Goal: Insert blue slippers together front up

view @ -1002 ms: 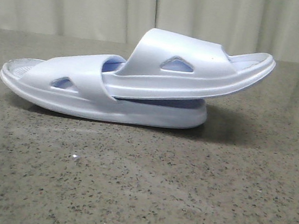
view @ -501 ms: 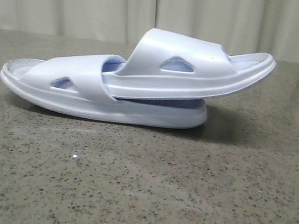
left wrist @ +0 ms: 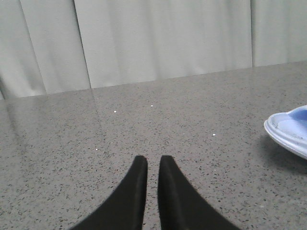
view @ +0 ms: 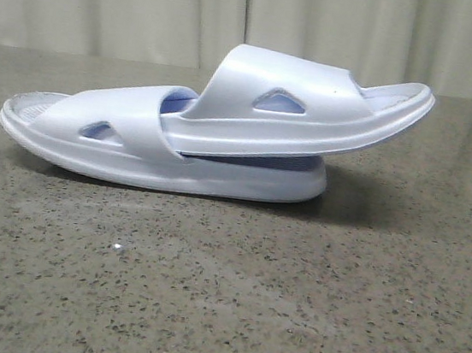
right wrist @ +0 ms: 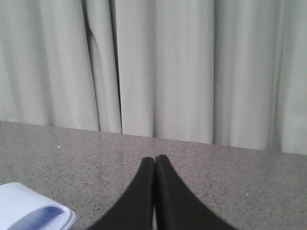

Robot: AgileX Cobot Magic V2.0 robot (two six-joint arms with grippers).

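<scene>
- The table point(view: 219, 312) is a grey speckled stone-look surface; its near part bears only a small white fleck point(view: 116, 248).
- The blue slippers point(view: 216, 131) sit at mid-depth, about centred left to right, nested one into the other.
- The lower slipper point(view: 111, 140) lies flat on its sole, its strap toward the left and its rounded end pointing left.
- The upper slipper point(view: 313, 108) has one end pushed in under the lower one's strap; it tilts upward to the right, so its free end hangs clear of the table above a shadow.
- Each strap shows a triangular side cut-out.
- The left gripper point(left wrist: 153, 165) shows only in its wrist view: black fingers nearly together, a thin gap between the tips, nothing between them. It hovers over bare table, well apart from a slipper end point(left wrist: 288, 132) at that frame's edge.
- The right gripper point(right wrist: 154, 163) has its fingers pressed together, tips touching and holding nothing; a slipper end point(right wrist: 29, 206) shows at that frame's corner, apart from it.
- Pale pleated curtains point(view: 255, 20) hang behind the far table edge.
</scene>
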